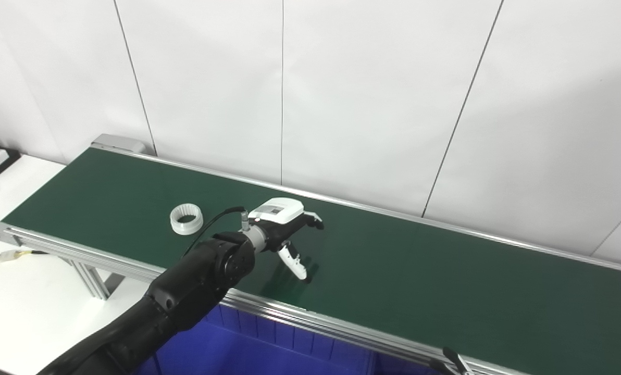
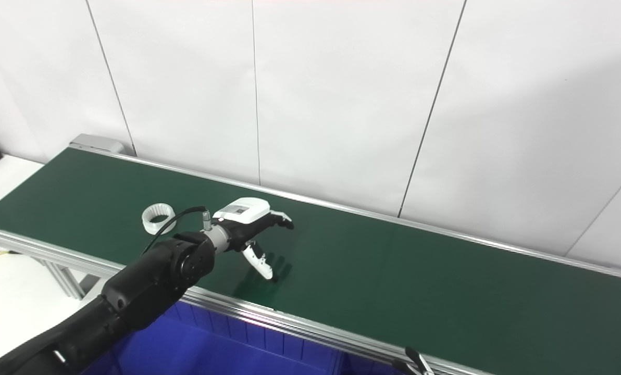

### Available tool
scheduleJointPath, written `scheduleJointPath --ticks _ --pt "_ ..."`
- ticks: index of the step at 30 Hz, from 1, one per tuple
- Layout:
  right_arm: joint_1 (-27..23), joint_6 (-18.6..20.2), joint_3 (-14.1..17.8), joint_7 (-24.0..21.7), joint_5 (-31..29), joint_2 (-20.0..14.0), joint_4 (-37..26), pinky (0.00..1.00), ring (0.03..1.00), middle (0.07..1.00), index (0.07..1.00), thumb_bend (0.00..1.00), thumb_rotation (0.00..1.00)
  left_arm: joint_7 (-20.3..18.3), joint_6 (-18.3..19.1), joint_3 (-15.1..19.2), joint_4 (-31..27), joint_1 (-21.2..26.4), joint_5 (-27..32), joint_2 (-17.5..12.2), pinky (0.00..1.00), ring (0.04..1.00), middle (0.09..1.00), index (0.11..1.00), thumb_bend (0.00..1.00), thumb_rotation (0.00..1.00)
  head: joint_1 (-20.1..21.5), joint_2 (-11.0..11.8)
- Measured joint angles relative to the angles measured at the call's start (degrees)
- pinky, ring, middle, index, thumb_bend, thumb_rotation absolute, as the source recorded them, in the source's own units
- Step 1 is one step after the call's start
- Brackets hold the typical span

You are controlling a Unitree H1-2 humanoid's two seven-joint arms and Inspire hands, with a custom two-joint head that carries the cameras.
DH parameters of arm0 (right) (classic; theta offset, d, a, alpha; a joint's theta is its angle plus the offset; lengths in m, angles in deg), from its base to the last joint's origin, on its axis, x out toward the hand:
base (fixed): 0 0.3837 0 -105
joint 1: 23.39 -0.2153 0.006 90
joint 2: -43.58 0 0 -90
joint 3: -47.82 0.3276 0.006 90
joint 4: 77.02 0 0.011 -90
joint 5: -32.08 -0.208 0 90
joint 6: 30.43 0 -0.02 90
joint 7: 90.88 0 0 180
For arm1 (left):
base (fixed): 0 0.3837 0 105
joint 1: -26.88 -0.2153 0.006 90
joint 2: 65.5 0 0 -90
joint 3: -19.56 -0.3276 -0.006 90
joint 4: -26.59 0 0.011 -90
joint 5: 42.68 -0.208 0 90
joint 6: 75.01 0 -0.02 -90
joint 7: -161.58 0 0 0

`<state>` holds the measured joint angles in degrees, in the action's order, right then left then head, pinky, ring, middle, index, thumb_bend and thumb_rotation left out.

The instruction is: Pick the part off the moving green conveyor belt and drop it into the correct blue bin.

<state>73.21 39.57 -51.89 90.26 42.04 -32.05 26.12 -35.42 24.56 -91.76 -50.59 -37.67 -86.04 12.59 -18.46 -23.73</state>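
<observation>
The white toothed ring (image 1: 186, 219) lies on the green conveyor belt (image 1: 446, 281), just left of the left hand (image 1: 288, 229), untouched. The hand's fingers are spread, empty. The blue bin (image 1: 248, 349) interior appears bare.

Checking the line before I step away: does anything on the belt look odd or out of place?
Nothing stands out. A white ring lies flat and intact on the belt, left of the open left hand.

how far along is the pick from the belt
Nothing looks finished: the white ribbed ring part lies on the green conveyor belt, ungrasped. In hand: the left hand hovers open over the belt, right of the ring, holding nothing. Left: grasp the ring and drop it in the blue bin below.
</observation>
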Motion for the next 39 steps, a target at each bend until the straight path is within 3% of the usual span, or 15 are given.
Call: scheduleJointPath --ticks 13,17,39 --pt "-0.1 0.0 0.0 0.0 0.0 0.0 0.4 0.62 0.711 0.767 0.865 0.35 0.76 -2.9 -0.4 -1.5 0.5 1.8 -1.4 -0.8 0.73 0.841 0.875 0.843 0.91 0.24 0.2 0.4" --pt "-0.2 0.0 0.0 0.0 0.0 0.0 0.4 0.62 0.716 0.769 0.868 0.34 0.76 -4.2 -0.4 -1.7 0.5 2.3 -1.5 -1.9 0.75 0.843 0.875 0.836 0.90 0.17 0.2 0.5" --pt "-0.2 -0.3 0.0 -0.1 -0.1 -0.1 0.4 0.62 0.712 0.767 0.866 0.33 0.74 -4.3 -0.4 -1.6 2.0 2.5 -1.5 -2.1 0.75 0.837 0.864 0.822 0.91 0.10 0.5 0.4"
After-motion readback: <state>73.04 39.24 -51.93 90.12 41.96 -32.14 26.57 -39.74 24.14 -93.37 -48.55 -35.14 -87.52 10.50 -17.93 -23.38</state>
